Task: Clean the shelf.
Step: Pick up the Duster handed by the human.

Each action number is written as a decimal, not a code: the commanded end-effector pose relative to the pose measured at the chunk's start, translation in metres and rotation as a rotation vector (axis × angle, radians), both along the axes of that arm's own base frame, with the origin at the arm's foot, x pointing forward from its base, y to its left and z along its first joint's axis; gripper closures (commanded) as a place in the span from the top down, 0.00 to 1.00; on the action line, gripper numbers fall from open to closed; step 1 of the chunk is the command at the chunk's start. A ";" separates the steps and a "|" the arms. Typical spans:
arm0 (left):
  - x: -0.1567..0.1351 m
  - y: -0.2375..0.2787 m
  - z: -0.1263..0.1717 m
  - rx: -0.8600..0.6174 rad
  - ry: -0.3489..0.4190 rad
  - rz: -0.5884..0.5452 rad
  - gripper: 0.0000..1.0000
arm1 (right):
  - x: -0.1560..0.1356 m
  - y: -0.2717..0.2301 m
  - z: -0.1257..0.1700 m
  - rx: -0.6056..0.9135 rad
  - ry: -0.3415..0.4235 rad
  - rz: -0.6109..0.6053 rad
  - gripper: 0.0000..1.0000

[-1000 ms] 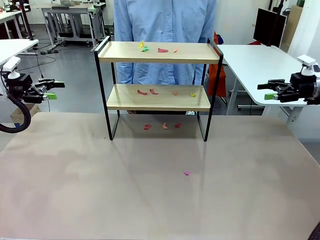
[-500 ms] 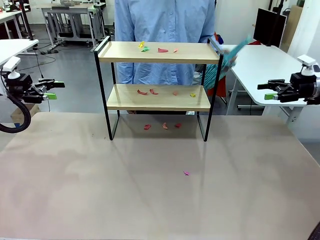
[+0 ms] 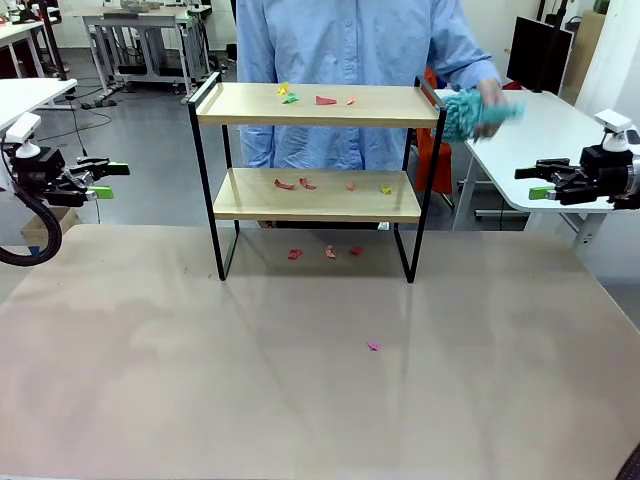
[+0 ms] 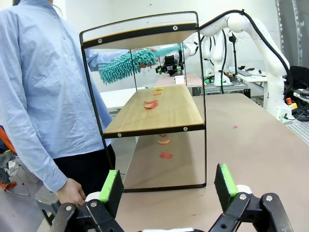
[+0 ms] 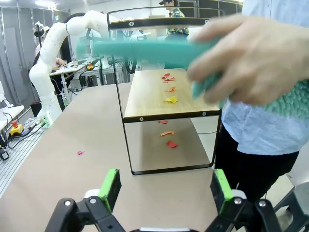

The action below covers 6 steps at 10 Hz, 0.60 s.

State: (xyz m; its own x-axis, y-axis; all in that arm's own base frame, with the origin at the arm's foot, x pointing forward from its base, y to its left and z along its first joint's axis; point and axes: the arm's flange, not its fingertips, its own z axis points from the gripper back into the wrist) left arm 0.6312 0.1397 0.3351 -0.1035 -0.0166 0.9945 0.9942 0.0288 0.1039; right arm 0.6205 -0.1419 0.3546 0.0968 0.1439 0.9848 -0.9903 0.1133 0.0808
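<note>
The shelf (image 3: 380,117) stands upright at the far middle of the table (image 3: 180,380), directly in front of the person (image 3: 330,40); coloured paper scraps (image 3: 318,100) lie on its top board (image 3: 245,104), on its lower board (image 3: 245,195) and on the table beneath it, with one pink scrap (image 3: 373,347) well apart, nearer the robot. The person's hand (image 3: 490,95) holds a teal fluffy duster (image 3: 462,113) just beside the right end of the top board; the duster is blurred, so contact with the board cannot be confirmed. The left pincer (image 4: 167,183) is spread wide with nothing between its green pads; the right pincer (image 5: 165,188) is likewise wide open and empty; both hang at the table's sides, well apart from the shelf. Judged step: the person holds out the duster for the right pincer to take. Recommended procedure: lay the duster flat and draw it slowly along the board in one direction; light scraps are likely to scatter under fast strokes; clear the top board first, then the lower board, then the table beneath; before all this, bring the right pincer to the duster handle that the person holds out.
</note>
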 end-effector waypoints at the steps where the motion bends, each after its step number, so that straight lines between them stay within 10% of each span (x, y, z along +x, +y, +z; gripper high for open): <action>1: 0.000 0.001 0.002 0.011 -0.007 -0.004 1.00 | 0.000 0.000 0.001 -0.001 -0.002 0.001 1.00; 6: 0.000 0.001 0.002 0.011 -0.007 -0.004 1.00 | 0.000 0.000 0.001 -0.001 -0.002 0.001 1.00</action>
